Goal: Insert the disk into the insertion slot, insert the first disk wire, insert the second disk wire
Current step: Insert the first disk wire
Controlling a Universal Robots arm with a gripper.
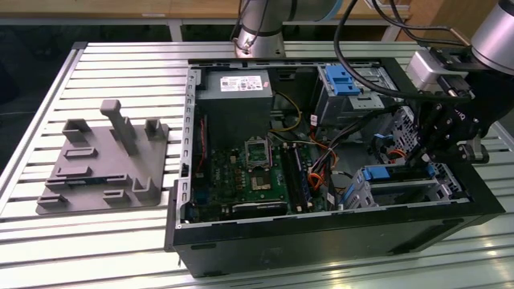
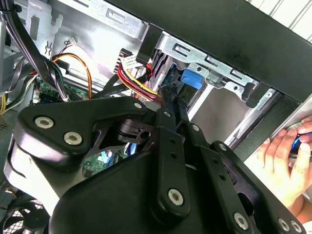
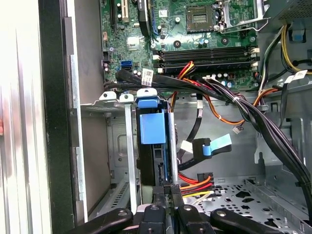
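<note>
The computer case [image 1: 321, 238] sits on the counter [image 1: 120, 241], with a holder plate [image 1: 96, 174] beside it at the exterior view's left. Inside, the circuit board [image 1: 257, 174] lies mid-case. The disk [image 1: 376, 174] sits in the insertion slot [image 1: 446, 188] at the near corner on the exterior view's right, the pincer [image 1: 422, 158] just above.

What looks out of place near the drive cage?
A person's hand sits beside the case in the second wrist view. In the first wrist view, a blue-tabbed connector dangles free beside the disk.

A grey fixture plate [image 1: 84, 191] lies beside the open computer case [image 1: 321, 236]
</note>
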